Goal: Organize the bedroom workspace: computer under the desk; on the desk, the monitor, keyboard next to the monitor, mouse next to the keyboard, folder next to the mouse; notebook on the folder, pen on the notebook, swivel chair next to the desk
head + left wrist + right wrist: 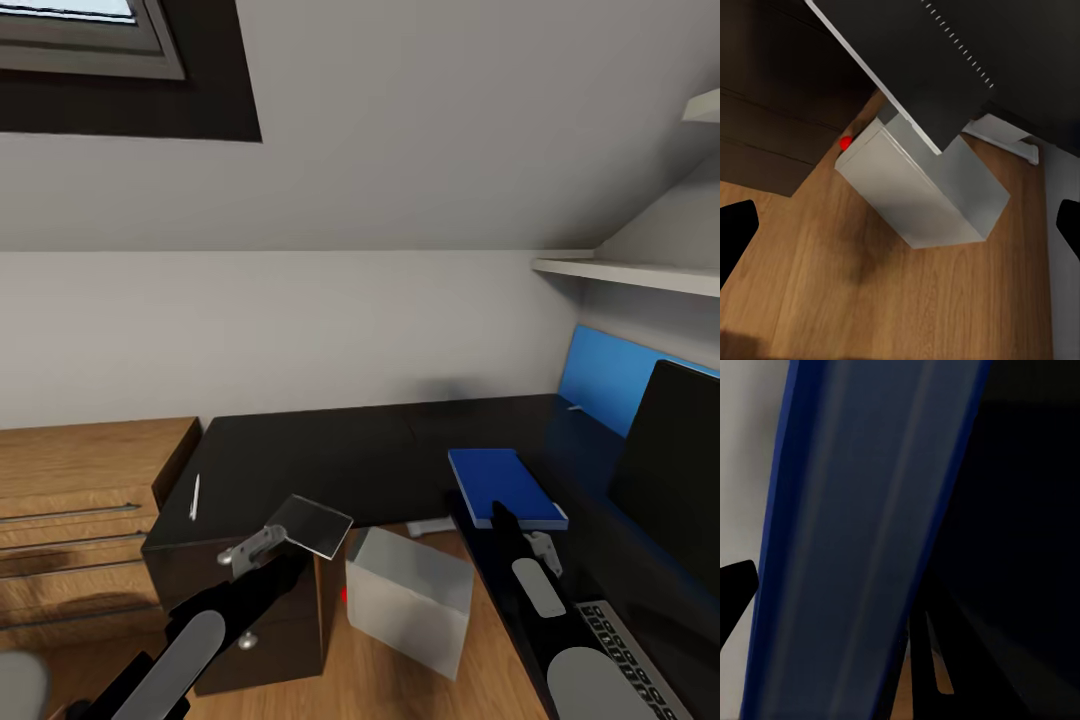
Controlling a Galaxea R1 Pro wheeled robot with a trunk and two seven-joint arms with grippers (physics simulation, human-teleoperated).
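No text, label, brand or number is legible anywhere.

Pale grey wall under a sloped ceiling. Dark-framed skylight at 11 o'clock. White shelf at 2 o'clock, blue wall panel just below it. Light wooden drawer unit at 9 o'clock. Wood plank floor at 6 o'clock.

bright blue folder, glossy black desk, pale grey computer
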